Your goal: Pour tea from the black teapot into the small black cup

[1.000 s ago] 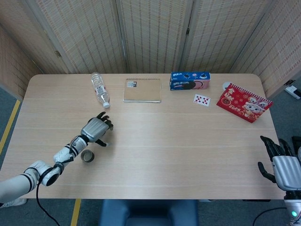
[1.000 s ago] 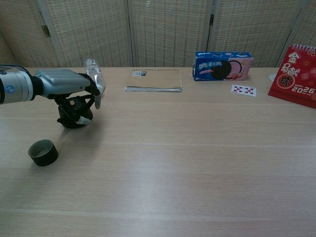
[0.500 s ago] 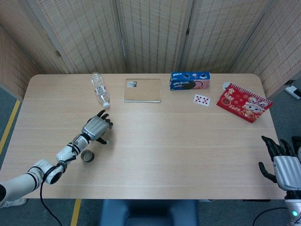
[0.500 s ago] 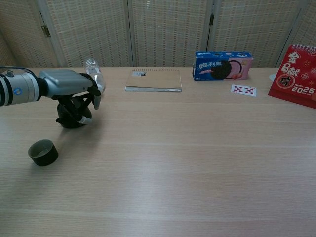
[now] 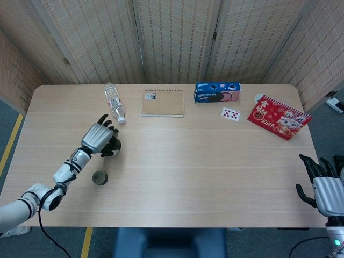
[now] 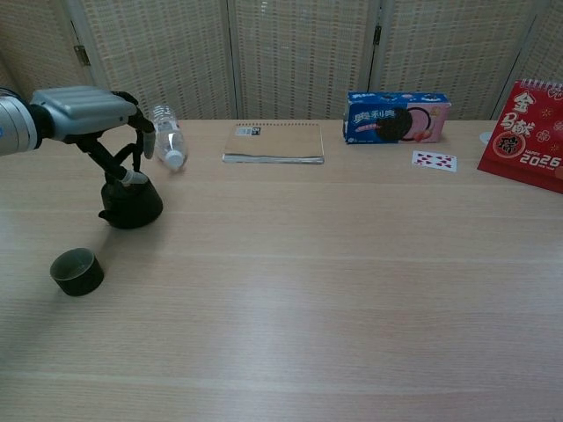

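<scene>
The black teapot (image 6: 134,207) stands on the table left of centre, partly under my hand in the head view (image 5: 113,147). The small black cup (image 6: 76,271) sits in front of it, upright and apart from it (image 5: 100,178). My left hand (image 6: 84,110) hovers above the pot, a little to its left. Its dark fingers (image 6: 95,156) reach down and meet at the pot's top. Whether they grip it is unclear. My right hand (image 5: 325,193) hangs off the table's near right corner, holding nothing, fingers apart.
A clear water bottle (image 6: 167,141) lies just behind the teapot. Along the back are a notebook (image 5: 163,103), a blue biscuit box (image 5: 217,92), a playing card (image 5: 230,114) and a red calendar (image 5: 278,116).
My left hand has risen off the teapot and shifted left and back. It was wrapped low around the pot; now only the fingertips reach its top. Teapot and cup stayed put.
</scene>
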Available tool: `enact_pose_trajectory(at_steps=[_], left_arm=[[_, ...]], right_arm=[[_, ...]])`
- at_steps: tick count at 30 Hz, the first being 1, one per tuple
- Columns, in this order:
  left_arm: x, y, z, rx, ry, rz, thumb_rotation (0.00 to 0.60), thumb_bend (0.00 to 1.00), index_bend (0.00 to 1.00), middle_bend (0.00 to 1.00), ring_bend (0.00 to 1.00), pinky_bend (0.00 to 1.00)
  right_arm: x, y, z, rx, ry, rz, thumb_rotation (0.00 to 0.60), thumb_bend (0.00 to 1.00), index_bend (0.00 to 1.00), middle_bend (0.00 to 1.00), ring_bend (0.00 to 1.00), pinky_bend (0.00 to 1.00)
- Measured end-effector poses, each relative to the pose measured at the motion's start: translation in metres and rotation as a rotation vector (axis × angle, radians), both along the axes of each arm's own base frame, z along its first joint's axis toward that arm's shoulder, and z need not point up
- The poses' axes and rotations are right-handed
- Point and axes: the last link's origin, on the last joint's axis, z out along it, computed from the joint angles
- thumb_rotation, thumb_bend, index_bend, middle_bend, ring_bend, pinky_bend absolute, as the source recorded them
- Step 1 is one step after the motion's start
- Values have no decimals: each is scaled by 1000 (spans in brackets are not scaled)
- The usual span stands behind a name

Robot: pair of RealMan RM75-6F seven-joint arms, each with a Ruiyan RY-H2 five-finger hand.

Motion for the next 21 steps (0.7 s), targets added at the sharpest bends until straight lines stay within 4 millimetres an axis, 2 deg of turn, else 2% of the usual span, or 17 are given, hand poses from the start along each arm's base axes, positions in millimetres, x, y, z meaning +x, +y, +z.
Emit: enact_pose_trajectory(at_steps=[9,13,16,21], left_arm=[[-20,0,14,48,34,83,336,259,419,435,228,3],[-19,-2,15,41,-52,128,337,260,358,427,237,11],[-18,-2,16,21,-159,184,333,259,308,365,203,10],[-22,4,16,-23,-241,284,251,238,262,283,145,1]], right_arm=[[-1,-1,1,-3,-2,2,600,426,56,166,238,79],[1,-1,3,-8,-4,12,600,426,56,166,238,79],[2,-1,3,-7,-5,13,600,426,56,166,238,79],[1,2,4,-11,-5,5,600,426,56,166,239,79]])
